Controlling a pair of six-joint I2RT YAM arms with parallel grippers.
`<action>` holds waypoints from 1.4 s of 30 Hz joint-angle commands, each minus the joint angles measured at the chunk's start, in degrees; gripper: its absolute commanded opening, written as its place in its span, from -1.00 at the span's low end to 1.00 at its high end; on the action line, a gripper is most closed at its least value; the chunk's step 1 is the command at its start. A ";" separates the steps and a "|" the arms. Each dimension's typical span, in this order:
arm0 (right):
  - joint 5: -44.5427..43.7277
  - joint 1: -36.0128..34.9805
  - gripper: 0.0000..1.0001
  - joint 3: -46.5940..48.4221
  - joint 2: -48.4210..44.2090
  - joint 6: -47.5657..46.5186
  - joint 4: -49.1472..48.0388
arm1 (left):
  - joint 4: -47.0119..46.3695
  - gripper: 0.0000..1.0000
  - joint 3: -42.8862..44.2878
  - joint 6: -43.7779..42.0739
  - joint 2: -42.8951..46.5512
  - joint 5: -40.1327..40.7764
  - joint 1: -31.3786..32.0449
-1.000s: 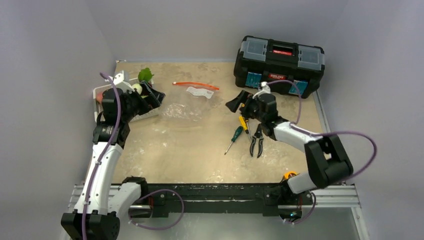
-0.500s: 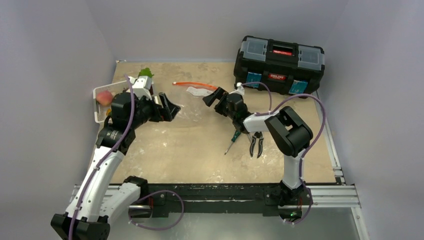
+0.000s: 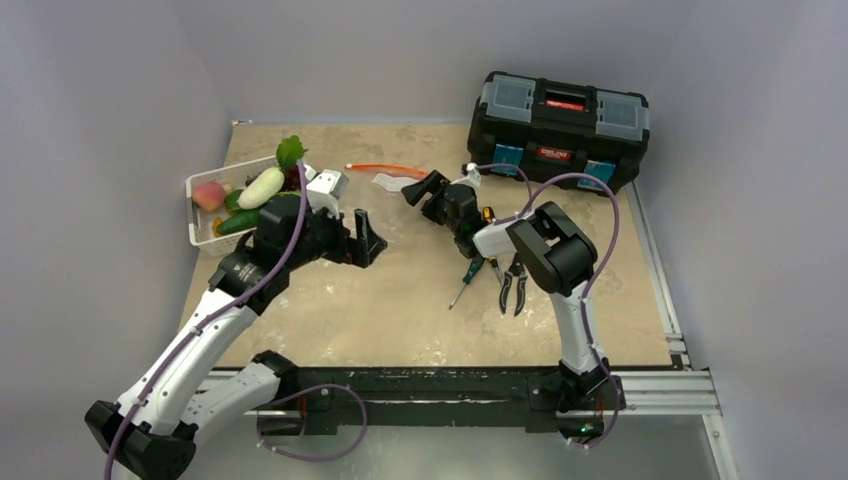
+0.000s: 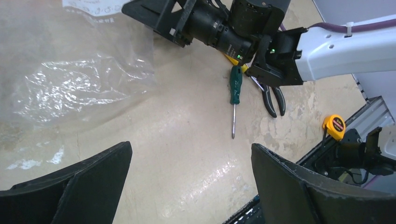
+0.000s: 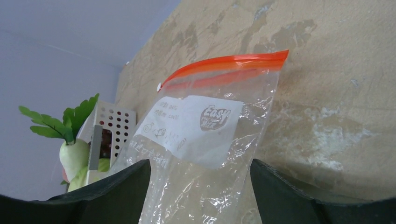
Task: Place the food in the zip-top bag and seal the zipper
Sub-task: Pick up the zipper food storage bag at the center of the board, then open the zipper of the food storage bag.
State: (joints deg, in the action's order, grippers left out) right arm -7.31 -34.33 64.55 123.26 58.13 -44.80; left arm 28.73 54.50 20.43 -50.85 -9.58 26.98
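— So, where do we find the zip-top bag [image 5: 219,163]?

— Lying flat on the tabletop [image 3: 400,310] between the two arms. Its zipper [image 5: 224,65] runs along the far edge and a white label [image 5: 191,126] sits just below it. We cannot tell whether the mouth is sealed.

— And the food?

— What we can make out sits in the white basket [image 5: 114,123] at the far left: a peach [image 3: 208,194], a dark green cucumber [image 3: 237,222], a pale long piece [image 3: 261,186] and a leafy green top [image 3: 291,151].

— How does the left gripper [image 4: 189,154] stand?

— Wide open and holding nothing. We see it high above the bag's near side, with bare tabletop between its fingers.

— The right gripper [image 3: 422,186]?

— Its jaws stand well apart too, at the bag's right side by the label. In its wrist view the bag lies between the two fingers [image 5: 102,191] (whether either touches the plastic, we cannot tell).

— What lies near it?

— A green screwdriver [image 4: 236,84] and pliers [image 4: 273,95] lie just beside the right arm. We also see a yellow tape measure [image 4: 335,126] by the near rail and a black toolbox [image 3: 560,120] at the far right.
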 commanded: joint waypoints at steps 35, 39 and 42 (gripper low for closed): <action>33.70 1.86 -1.00 2.74 -29.99 -51.79 16.72 | 21.25 0.96 13.66 33.95 4.14 1.43 0.54; 33.65 1.54 -1.00 1.81 -32.75 -57.66 20.87 | 19.78 0.97 15.80 34.83 1.35 1.94 -2.64; 35.07 1.14 -1.00 -0.07 -35.95 -61.57 23.47 | 16.60 1.00 14.98 36.17 -1.55 -7.76 -9.64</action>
State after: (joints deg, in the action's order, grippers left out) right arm 25.12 -32.51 65.93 92.60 5.21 -27.07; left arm 50.35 68.31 53.19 -49.50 -9.43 23.90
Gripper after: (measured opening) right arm 0.003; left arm 0.992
